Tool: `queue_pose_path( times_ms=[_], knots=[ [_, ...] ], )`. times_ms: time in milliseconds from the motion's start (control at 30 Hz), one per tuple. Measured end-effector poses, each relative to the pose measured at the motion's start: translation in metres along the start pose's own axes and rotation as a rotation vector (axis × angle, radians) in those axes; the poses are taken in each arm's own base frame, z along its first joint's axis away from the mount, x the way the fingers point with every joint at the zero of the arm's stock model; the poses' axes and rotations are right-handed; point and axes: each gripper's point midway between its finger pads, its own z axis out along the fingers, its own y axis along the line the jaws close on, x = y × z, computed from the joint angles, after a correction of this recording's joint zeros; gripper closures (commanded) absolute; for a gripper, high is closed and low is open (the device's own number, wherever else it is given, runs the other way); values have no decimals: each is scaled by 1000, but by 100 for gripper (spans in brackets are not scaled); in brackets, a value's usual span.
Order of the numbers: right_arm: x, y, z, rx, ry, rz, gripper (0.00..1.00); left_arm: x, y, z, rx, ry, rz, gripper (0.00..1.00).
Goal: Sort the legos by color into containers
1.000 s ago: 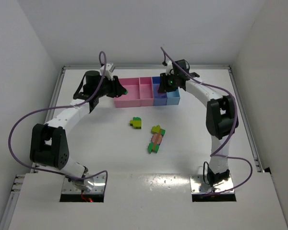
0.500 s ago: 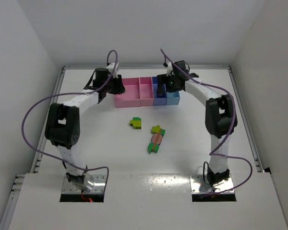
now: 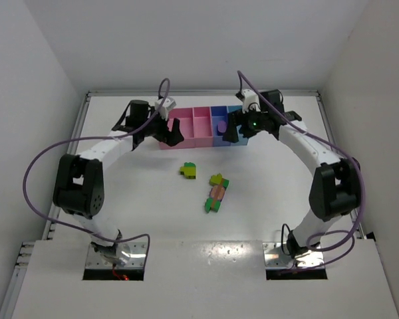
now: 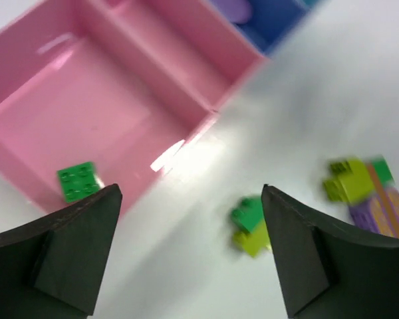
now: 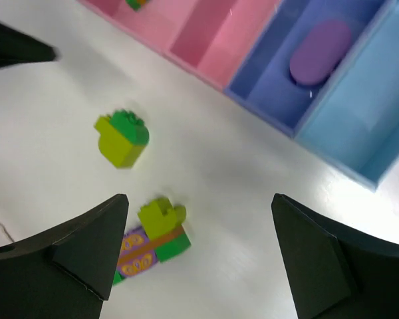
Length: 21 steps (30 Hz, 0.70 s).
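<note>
The containers stand in a row at the back: wide pink tray (image 3: 188, 123), narrow pink tray (image 3: 203, 125), purple-blue tray (image 3: 217, 135), light blue tray (image 5: 366, 126). A green brick (image 4: 78, 181) lies in the wide pink tray (image 4: 86, 113). A purple piece (image 5: 319, 52) lies in the purple-blue tray. On the table sit a green and yellow-green pair (image 3: 189, 171) and a stuck-together cluster (image 3: 217, 193) of yellow-green, salmon, purple and green legos. My left gripper (image 4: 191, 191) hangs open and empty over the wide pink tray's front edge. My right gripper (image 5: 199, 198) is open and empty in front of the blue trays.
Walls enclose the white table on the left, back and right. Both arms reach to the back, with the left gripper (image 3: 168, 131) and right gripper (image 3: 238, 128) flanking the tray row. Purple cables loop off each arm.
The left gripper moved right to the wide pink tray and opened; the green brick now lies inside. The right gripper opened and drew back to the right, leaving the purple piece in the purple-blue tray.
</note>
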Motion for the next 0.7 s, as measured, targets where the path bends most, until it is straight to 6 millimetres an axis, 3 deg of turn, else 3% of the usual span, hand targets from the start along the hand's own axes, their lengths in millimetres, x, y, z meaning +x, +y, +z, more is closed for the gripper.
queue_pose_path(
  times_ms=[167,267,467,567,700],
  knots=[
    [39,-13,-11,-2,63,54,11,11,-53,-33,182,59,204,26],
    [50,-21,-16,7,85,85,11,36,-79,-38,262,135,284,22],
    [49,-28,-21,3,73,103,11,92,-126,-32,348,267,368,10],
    [49,-28,-22,-3,71,106,11,101,-136,-30,359,288,419,4],
    [47,-26,-24,-15,64,108,11,95,-126,-23,308,265,496,1]
  ],
)
